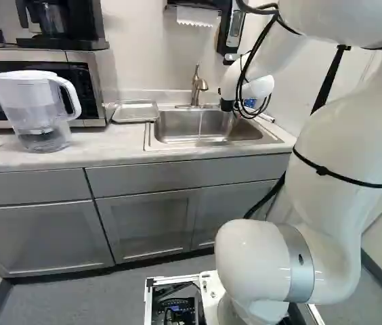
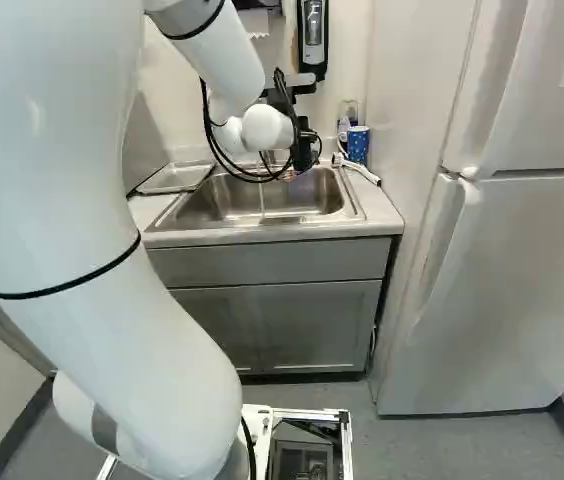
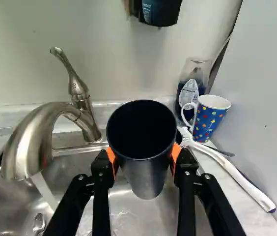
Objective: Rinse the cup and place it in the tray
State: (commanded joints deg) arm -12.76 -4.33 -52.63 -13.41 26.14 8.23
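1. Arm (image 1: 336,145) arches high, then reaches forward and down to the sink (image 1: 177,126).
2. Gripper (image 2: 303,153) is above the sink, fingers a cup's width apart, clamping the cup (image 3: 146,169) from both sides.
3. Cup is over the sink, mouth up.

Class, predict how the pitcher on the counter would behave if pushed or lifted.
The pitcher may tip if pushed high, since it narrows toward its base. Its clear walls look stiff. Lifted by its side handle, it might swing.
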